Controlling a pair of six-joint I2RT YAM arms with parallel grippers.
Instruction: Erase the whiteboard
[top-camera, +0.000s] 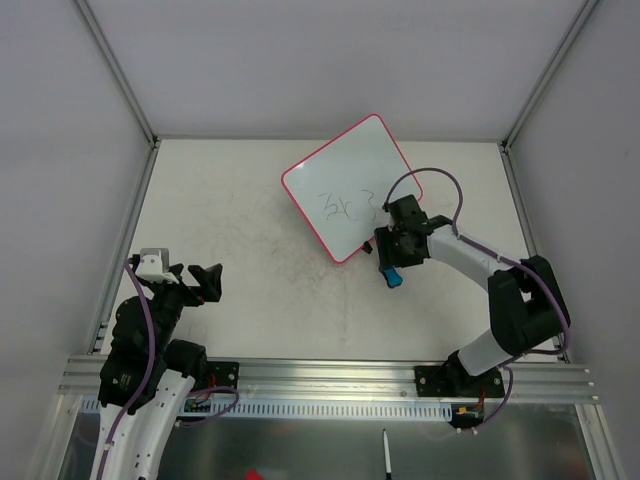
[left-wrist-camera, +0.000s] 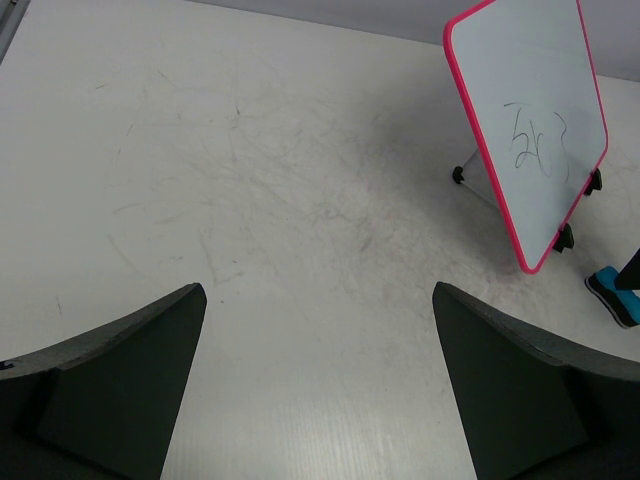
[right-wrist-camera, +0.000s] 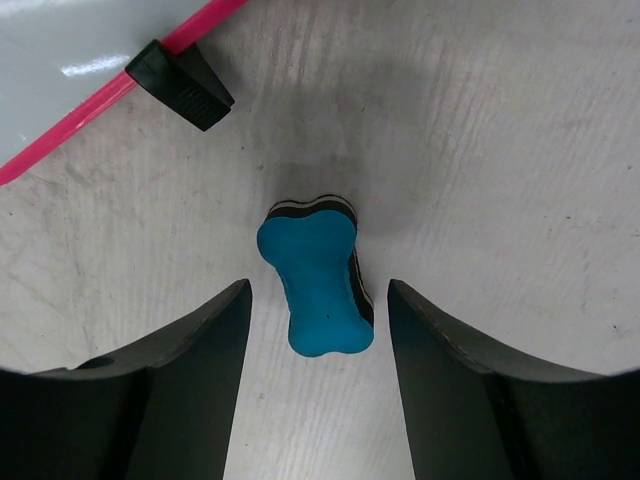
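Observation:
The whiteboard (top-camera: 345, 190) lies at the back middle of the table, white with a pink-red rim and black scribbles (top-camera: 345, 207) across its middle. It also shows in the left wrist view (left-wrist-camera: 530, 120), and its corner and a black clip (right-wrist-camera: 180, 85) show in the right wrist view. A blue bone-shaped eraser (top-camera: 392, 277) (right-wrist-camera: 312, 260) lies flat on the table just off the board's near right edge. My right gripper (right-wrist-camera: 318, 300) is open over it, a finger on either side with gaps to both. My left gripper (top-camera: 195, 278) (left-wrist-camera: 318, 292) stands wide open at the left, holding nothing.
An aluminium rail (top-camera: 330, 375) runs along the near edge, with a pen (top-camera: 386, 452) lying below it. Grey walls close in the table at the back and both sides. The tabletop (left-wrist-camera: 250, 200) is scuffed with faint marks.

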